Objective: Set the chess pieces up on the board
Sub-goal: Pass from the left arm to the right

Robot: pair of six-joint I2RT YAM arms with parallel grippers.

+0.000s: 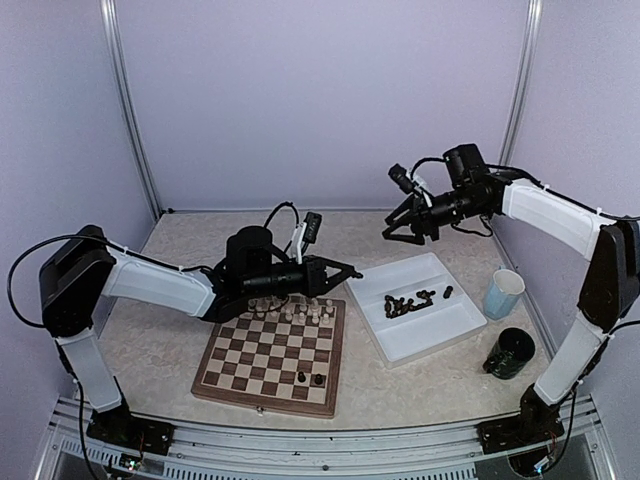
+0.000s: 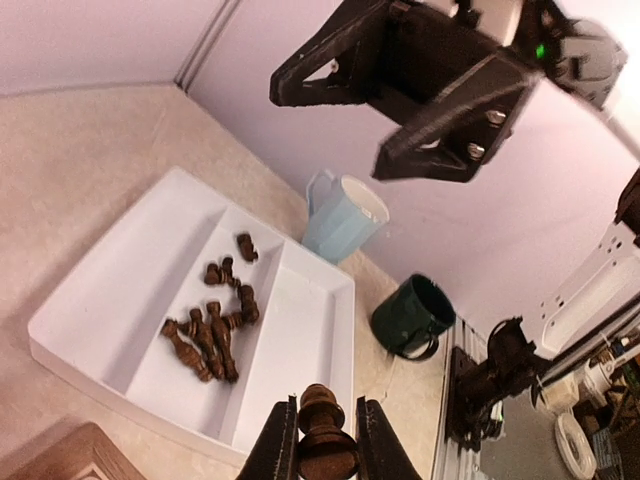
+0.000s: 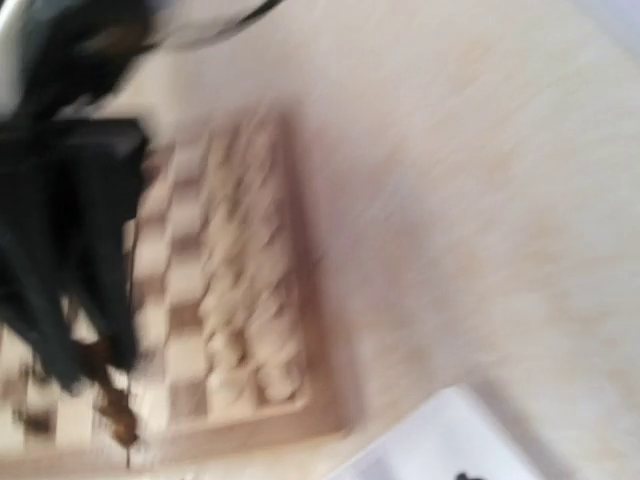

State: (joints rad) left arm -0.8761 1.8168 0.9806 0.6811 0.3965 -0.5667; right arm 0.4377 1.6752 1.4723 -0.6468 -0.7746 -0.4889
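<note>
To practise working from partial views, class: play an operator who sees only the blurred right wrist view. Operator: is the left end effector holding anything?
Observer: Yes, the left end effector is shut on a dark chess piece.
Operator: Where are the other dark pieces?
Observer: Loose dark pieces lie in the white tray's middle compartment.
Operator: And my own end effector?
Observer: The right end effector stands open, holding nothing.
</note>
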